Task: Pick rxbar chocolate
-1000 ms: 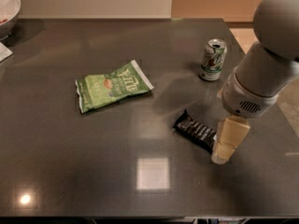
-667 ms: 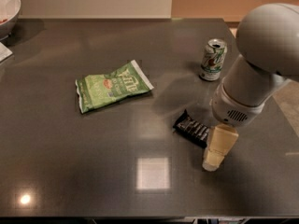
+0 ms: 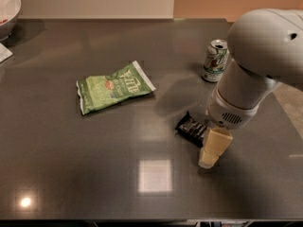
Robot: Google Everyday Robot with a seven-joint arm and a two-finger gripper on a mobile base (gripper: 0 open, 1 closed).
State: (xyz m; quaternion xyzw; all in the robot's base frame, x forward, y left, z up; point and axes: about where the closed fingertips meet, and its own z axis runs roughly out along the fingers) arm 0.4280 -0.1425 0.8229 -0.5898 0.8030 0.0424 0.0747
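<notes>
A big dark gray table (image 3: 71, 141) fills the camera view, shiny enough that a square of light glints on it near the front. Behind it is a pale wall, with an orange-tan part to the right.

The rxbar chocolate (image 3: 191, 128) lies flat on the table, a bit right of the middle. It is a small, thin, black bar with little white marks on its wrapper. It sits at a slant, and its left end looks pinched. Its right end is hidden behind the gripper.

The gripper (image 3: 214, 148) is low over the table, just at the right end of the bar. It hangs from a fat white arm (image 3: 262, 56) that comes in from the top right. Only a cream-colored finger shows, pointing down, so I cannot tell if the jaws are apart or closed, or if they touch the bar.

A green chip bag (image 3: 113, 87) lies flat to the left, well apart from the bar. A green-and-white soda can (image 3: 215, 60) stands upright behind the bar, near the arm. A white bowl (image 3: 8, 6) peeks in at the top left corner.
</notes>
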